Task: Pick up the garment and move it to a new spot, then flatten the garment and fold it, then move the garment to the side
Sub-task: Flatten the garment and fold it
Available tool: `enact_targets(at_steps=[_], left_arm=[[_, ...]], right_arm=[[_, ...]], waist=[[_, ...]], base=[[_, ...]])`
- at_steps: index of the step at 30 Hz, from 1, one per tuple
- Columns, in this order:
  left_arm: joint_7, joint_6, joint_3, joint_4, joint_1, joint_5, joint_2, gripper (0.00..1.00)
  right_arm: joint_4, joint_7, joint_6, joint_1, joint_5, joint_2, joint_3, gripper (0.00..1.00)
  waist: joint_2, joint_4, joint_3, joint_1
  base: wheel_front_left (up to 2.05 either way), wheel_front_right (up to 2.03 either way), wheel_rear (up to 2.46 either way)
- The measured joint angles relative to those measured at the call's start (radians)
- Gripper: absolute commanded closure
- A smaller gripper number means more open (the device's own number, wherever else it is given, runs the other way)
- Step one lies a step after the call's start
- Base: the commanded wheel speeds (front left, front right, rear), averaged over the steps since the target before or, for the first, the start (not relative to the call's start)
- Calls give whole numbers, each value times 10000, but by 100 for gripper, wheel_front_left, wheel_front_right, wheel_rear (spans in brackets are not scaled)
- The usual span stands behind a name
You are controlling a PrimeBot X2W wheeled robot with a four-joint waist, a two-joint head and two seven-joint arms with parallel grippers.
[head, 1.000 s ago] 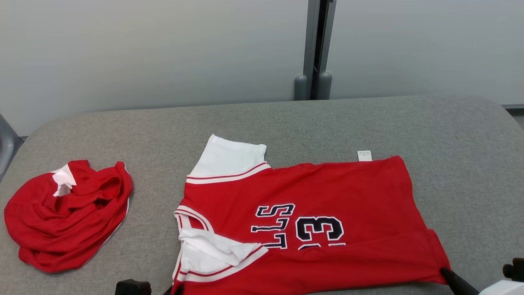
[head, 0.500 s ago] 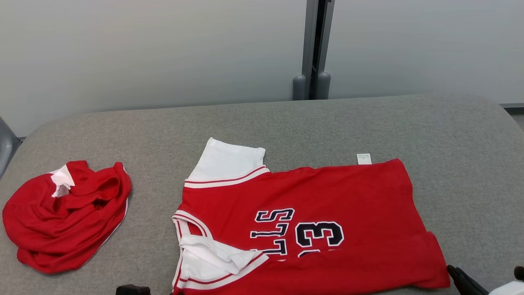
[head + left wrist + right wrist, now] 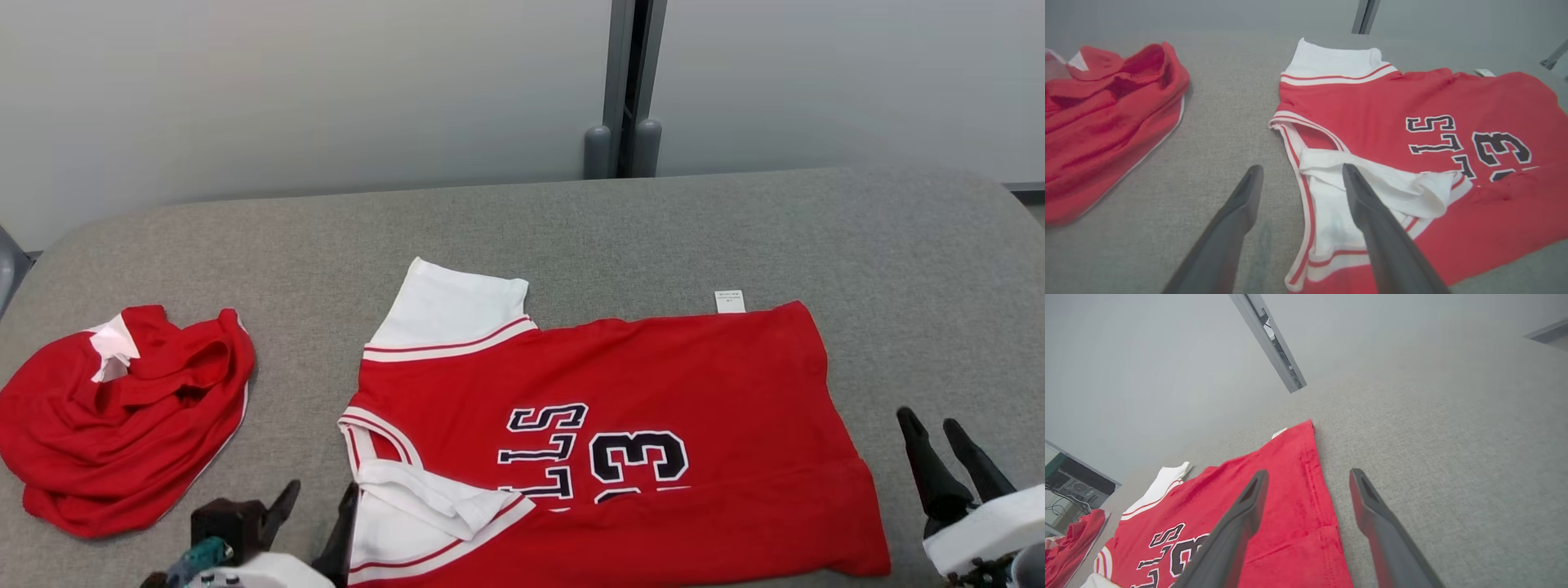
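The garment [image 3: 653, 384] is a red jersey with white sleeves and dark lettering, lying flat on the grey table [image 3: 735, 237] with its near edge folded up over the number. My left gripper [image 3: 320, 490] is open at the jersey's neck end, near the crumpled white sleeve [image 3: 424, 498]. In the left wrist view the left gripper [image 3: 1302, 167] straddles the striped neck edge of the jersey [image 3: 1392, 106], holding nothing. My right gripper [image 3: 928, 419] is open just right of the hem; in the right wrist view this gripper [image 3: 1309, 472] spans the hem edge of the jersey [image 3: 1290, 465].
A second red garment [image 3: 122, 425] lies crumpled at the table's left end, also seen as a red heap [image 3: 1106, 114] in the left wrist view. A grey post [image 3: 624, 90] stands behind the table against the pale wall. Bare table surface lies behind and right of the jersey.
Both grippers went from shut at the jersey's near edge to open and have risen higher into view. The jersey lies as before, and the camera has shifted a little.
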Motion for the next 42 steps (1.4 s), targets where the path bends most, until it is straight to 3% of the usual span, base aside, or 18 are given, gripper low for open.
enact_targets(at_steps=[6,17,27,42], left_arm=[[-506,21,345,282,-1090,56,-370,0],[-347,0,320,1825,-4329,1022,-209,0],[500,-834,-324,3925,-7304,1764,-209,0],[1189,-1181,-775,6694,-9536,2222,-343,0]], right_arm=[[-798,-217,0,-537,-982,314,163,0],[-1939,-546,0,-1932,-2341,861,188,0],[-2243,-646,0,-2512,-2823,1304,454,0],[-2069,-823,0,-2633,-2884,1737,612,0]], waist=[[0,-177,516,0],[0,-794,2176,0],[0,-1452,3749,0],[0,-2024,4521,0]], base=[[0,0,0],[0,0,0],[0,0,0],[0,0,0]])
